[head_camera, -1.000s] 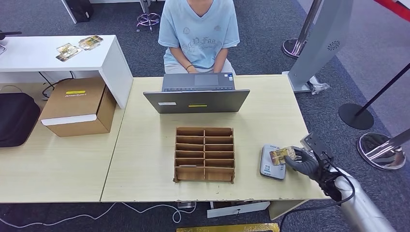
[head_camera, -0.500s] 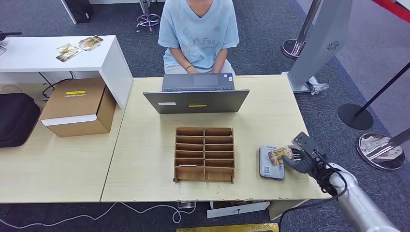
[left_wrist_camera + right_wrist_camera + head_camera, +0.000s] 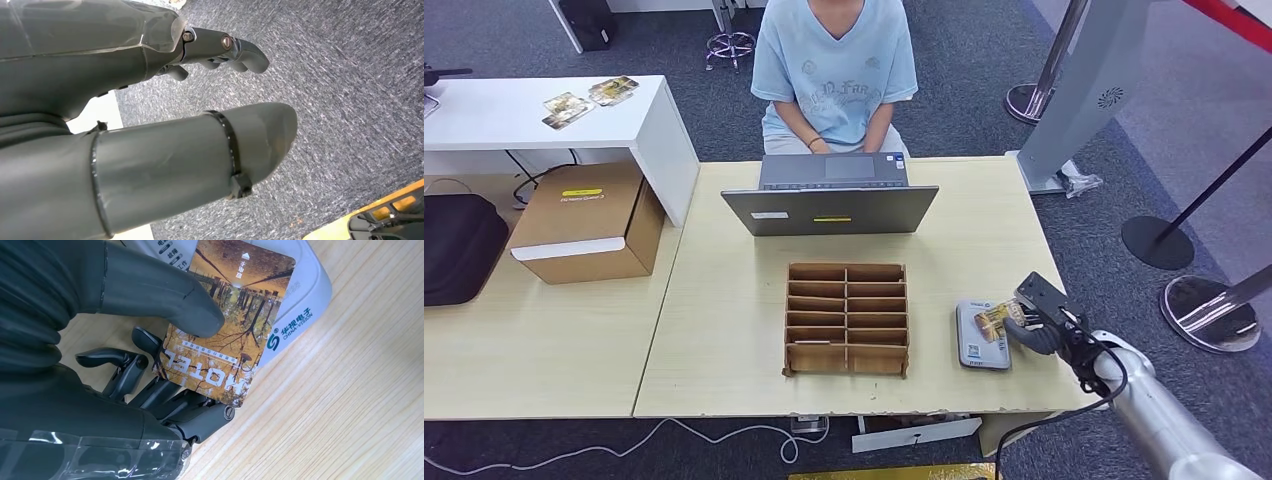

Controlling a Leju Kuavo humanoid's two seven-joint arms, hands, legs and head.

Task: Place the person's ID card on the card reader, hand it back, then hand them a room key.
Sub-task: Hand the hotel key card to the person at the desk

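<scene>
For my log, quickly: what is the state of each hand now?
Left hand: open, holds nothing.
Right hand: holds the card over the card reader.

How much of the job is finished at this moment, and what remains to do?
Done: the right hand has picked up the card. In hand: it holds the card over the card reader, thumb on top. Left: returning it to the person and handing over a room key.

The head view looks steeply down over the desk (image 3: 724, 330); the right wrist view sits close above the same card reader (image 3: 305, 285).
</scene>
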